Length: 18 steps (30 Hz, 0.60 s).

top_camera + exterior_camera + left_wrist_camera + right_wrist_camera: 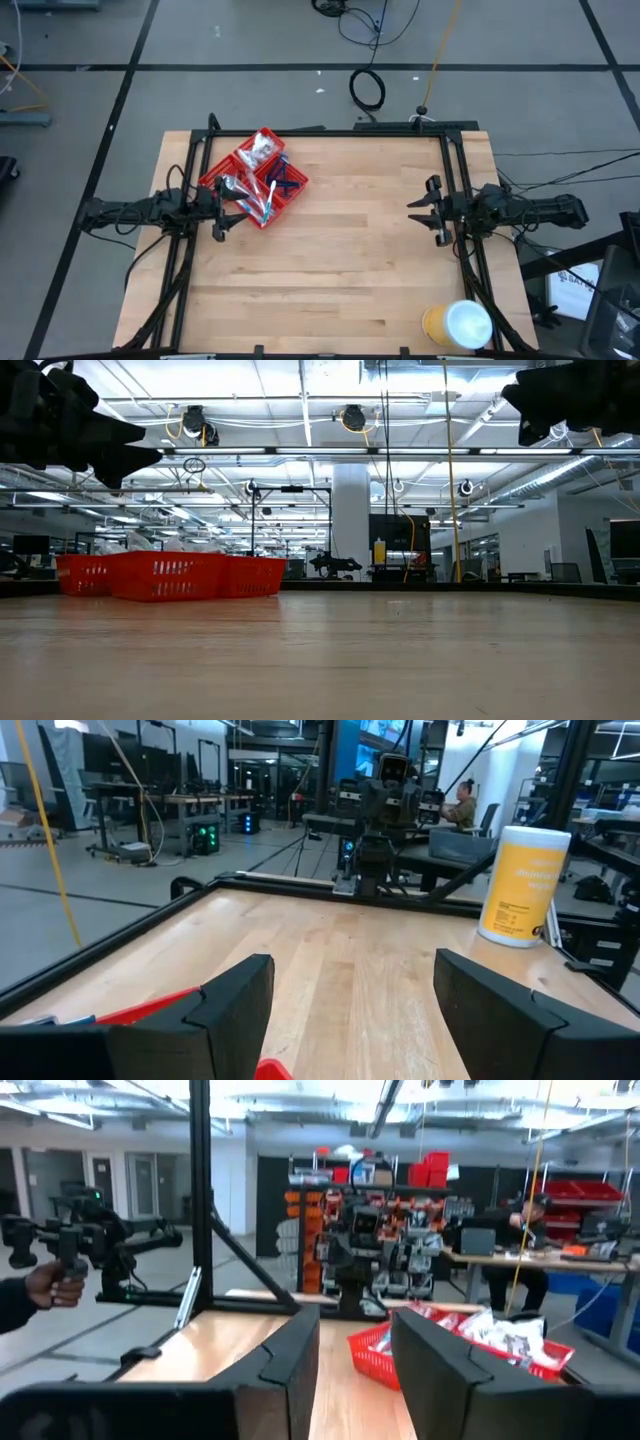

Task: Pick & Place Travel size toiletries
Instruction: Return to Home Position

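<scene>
A red compartmented tray (pixel 254 175) sits on the table's far left part, holding white crinkly packets (pixel 262 149), dark blue stick-like pieces (pixel 283 178), blue-and-white toothbrushes (pixel 262 203) and silvery clippers (pixel 234 185). In the right wrist view the tray (pixel 452 1348) shows with packets (pixel 505 1332). My left gripper (pixel 222 213) hovers open at the tray's left near corner, above the table. My right gripper (pixel 428 211) hovers open near the table's right edge, fingers pointing toward the tray.
A large yellow roll with a white top (pixel 457 325) stands at the table's near right corner; it shows in the left wrist view as a yellow canister (pixel 522 887). A black frame rail (pixel 330 132) borders the table. Bare wood lies between the arms. People sit beyond the table.
</scene>
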### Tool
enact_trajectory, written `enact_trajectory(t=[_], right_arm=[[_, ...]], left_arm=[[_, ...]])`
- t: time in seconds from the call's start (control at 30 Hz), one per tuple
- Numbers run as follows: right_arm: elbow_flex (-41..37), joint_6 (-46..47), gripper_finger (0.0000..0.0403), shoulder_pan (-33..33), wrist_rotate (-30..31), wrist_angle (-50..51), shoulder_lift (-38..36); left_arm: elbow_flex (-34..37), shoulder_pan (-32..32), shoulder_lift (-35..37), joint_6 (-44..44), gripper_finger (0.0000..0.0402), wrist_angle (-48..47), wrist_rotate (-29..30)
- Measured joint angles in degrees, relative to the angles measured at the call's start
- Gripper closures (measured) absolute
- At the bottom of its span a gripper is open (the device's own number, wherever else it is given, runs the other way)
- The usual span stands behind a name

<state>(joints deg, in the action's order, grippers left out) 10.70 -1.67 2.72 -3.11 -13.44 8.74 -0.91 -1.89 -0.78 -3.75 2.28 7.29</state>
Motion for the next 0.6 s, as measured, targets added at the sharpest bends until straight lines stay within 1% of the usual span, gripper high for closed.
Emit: enact_trajectory(t=[0.1, 0.27, 0.33, 0.4, 0.6], right_arm=[[-1.94, -0.28, 0.0287, 0.0, 0.0, -0.07, -3.29], [-5.87, 0.21, 0.0287, 0.0, 0.08, -0.67, -6.79], [-7.32, 0.99, 0.0287, 0.0, 0.08, -2.82, -7.66], [-8.12, 1.7, 0.0287, 0.0, 0.06, -2.85, -8.58], [-8.57, 2.48, 0.0287, 0.0, 0.31, 0.61, -8.53]], left_arm=[[0.0, 0.0, 0.0, 0.09, 0.0131, 0.16, 0.02], [0.0, 0.0, 0.0, 0.44, 0.0131, 0.09, 0.04], [0.0, 0.0, 0.0, 0.46, 0.0131, 0.09, 0.04], [0.0, 0.0, 0.0, 0.67, 0.0131, 0.09, 0.05], [0.0, 0.0, 0.0, 0.83, 0.0131, 0.17, 0.22]])
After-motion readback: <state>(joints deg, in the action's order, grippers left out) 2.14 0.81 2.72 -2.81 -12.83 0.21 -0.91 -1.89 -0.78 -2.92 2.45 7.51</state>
